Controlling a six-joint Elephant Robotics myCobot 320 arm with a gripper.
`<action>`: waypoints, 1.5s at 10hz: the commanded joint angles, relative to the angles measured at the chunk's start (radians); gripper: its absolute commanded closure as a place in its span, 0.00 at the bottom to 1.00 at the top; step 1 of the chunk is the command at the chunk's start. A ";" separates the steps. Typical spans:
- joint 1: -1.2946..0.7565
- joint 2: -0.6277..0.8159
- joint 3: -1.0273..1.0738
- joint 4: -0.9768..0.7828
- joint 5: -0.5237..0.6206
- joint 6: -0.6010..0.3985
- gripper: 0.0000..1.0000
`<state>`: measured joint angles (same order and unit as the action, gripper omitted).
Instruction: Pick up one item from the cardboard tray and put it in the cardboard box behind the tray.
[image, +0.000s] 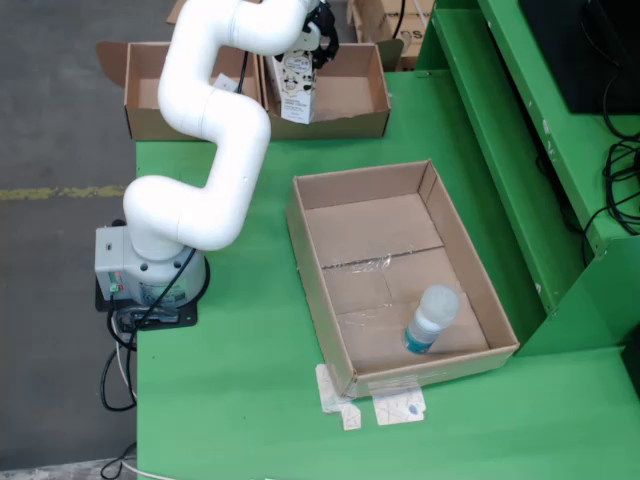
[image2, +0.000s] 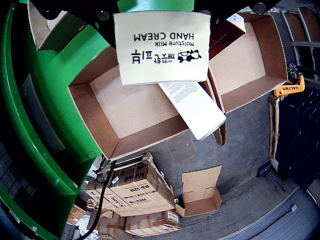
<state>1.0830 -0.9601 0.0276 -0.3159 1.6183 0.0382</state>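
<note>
My gripper (image: 306, 48) is shut on a white hand cream carton (image: 296, 90) with black print. It hangs upright over the left end of the open cardboard box (image: 350, 100) behind the tray. In the wrist view the carton (image2: 162, 47) fills the top, with that box's bare floor (image2: 135, 107) below it. A white printed panel (image2: 196, 109) reaches from under the carton over the box wall; I cannot tell whether it belongs to the carton. The cardboard tray (image: 306, 235) sits mid-table and holds a clear bottle (image: 432, 318) with a white cap.
A second open box (image: 150, 92) stands left of the first, partly off the table. The arm's base (image: 150, 265) is at the table's left edge. A raised green ledge (image: 500, 130) runs along the right. Stacked cartons (image2: 135, 192) sit on the floor below.
</note>
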 joint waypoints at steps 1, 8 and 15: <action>0.129 -0.093 -0.028 0.551 -0.508 -0.204 1.00; 0.181 -0.012 -0.028 0.828 -0.665 -0.234 1.00; 0.181 -0.012 -0.028 0.828 -0.666 -0.383 1.00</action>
<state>1.2593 -1.0107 -0.0290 0.4447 0.9664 -0.3864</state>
